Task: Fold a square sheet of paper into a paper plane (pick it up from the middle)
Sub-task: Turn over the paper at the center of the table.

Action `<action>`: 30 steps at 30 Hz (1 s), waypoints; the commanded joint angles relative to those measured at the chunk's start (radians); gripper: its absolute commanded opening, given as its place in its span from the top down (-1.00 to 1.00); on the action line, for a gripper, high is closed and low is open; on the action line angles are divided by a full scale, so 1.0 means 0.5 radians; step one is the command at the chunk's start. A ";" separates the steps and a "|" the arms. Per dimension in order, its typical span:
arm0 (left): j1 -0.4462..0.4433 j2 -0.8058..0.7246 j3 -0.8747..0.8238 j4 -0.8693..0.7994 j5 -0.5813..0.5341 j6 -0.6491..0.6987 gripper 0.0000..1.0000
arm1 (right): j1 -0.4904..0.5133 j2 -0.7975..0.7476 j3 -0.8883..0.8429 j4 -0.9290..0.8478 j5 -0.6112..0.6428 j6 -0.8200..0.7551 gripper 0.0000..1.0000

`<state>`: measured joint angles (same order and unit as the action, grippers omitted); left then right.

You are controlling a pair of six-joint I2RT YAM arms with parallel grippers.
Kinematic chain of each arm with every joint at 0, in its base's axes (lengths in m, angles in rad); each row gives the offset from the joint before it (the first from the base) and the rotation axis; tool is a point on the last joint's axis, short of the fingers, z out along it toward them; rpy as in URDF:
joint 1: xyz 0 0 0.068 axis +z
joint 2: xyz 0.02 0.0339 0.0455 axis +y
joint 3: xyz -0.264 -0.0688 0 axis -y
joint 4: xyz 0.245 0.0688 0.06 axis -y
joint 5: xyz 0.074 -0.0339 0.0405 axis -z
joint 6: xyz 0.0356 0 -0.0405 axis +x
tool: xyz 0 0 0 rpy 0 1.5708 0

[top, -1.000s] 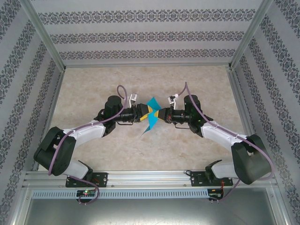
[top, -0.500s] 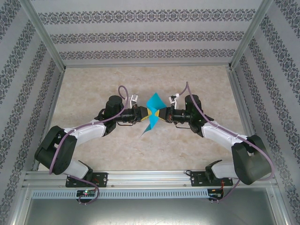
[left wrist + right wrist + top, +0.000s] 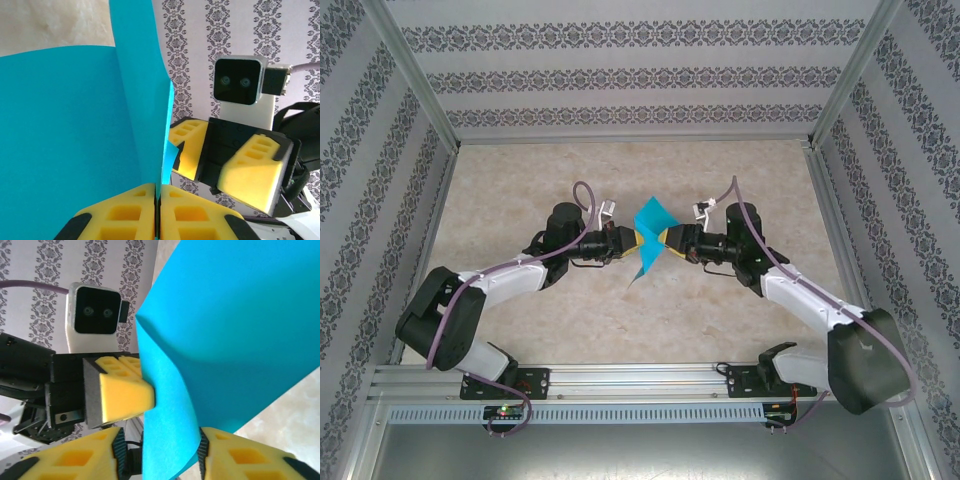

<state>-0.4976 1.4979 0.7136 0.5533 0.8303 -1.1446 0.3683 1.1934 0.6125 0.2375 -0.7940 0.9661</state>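
Note:
The square sheet of paper (image 3: 651,232) is teal-blue, creased and folded, and hangs in the air above the middle of the table between both grippers. My left gripper (image 3: 631,241) is shut on its folded edge; in the left wrist view the yellow pads (image 3: 132,210) press together on the paper (image 3: 75,125). My right gripper (image 3: 670,240) faces it from the right and stands open. In the right wrist view a curved flap of the paper (image 3: 225,315) lies loose between its spread fingers (image 3: 75,460). The left gripper (image 3: 125,395) shows behind that flap.
The beige marbled table (image 3: 520,180) is walled by patterned panels (image 3: 620,75) at the back and on both sides. An aluminium rail (image 3: 640,380) with both arm bases runs along the near edge.
The left gripper has closed on the paper. The right gripper has opened, let go of it and drawn back a little to the right. The paper has shifted slightly up and right.

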 commanded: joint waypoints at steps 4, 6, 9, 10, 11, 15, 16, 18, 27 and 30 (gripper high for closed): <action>-0.020 0.041 0.082 0.101 -0.021 -0.020 0.77 | -0.007 -0.070 -0.139 -0.009 0.093 0.083 -0.06; -0.020 0.057 0.095 0.093 -0.028 0.000 0.77 | 0.017 -0.063 -0.151 0.012 0.123 0.104 -0.08; -0.020 0.090 0.082 0.175 -0.022 -0.045 0.78 | 0.053 -0.043 -0.156 0.073 0.139 0.157 -0.13; -0.020 0.102 0.081 0.185 -0.019 -0.054 0.78 | 0.066 -0.037 -0.165 0.127 0.142 0.186 -0.16; -0.021 0.104 0.080 0.196 -0.018 -0.058 0.78 | 0.077 -0.022 -0.172 0.181 0.143 0.222 -0.20; -0.022 0.123 0.088 0.205 -0.016 -0.058 0.77 | 0.136 0.070 -0.159 0.327 0.135 0.302 -0.23; -0.023 0.125 0.088 0.215 -0.019 -0.062 0.76 | 0.154 0.104 -0.143 0.317 0.134 0.295 -0.23; -0.023 0.134 0.087 0.238 -0.019 -0.076 0.76 | 0.180 0.170 -0.132 0.336 0.139 0.307 -0.22; -0.020 0.142 0.069 0.240 -0.023 -0.074 0.73 | 0.234 0.279 -0.127 0.621 0.128 0.424 -0.11; -0.020 0.152 0.068 0.234 -0.027 -0.070 0.70 | 0.231 0.262 -0.133 0.616 0.128 0.426 -0.02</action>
<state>-0.4976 1.5574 0.7315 0.6182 0.8261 -1.1793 0.4759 1.3323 0.5392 0.4812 -0.7300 1.1625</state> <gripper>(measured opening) 0.147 0.520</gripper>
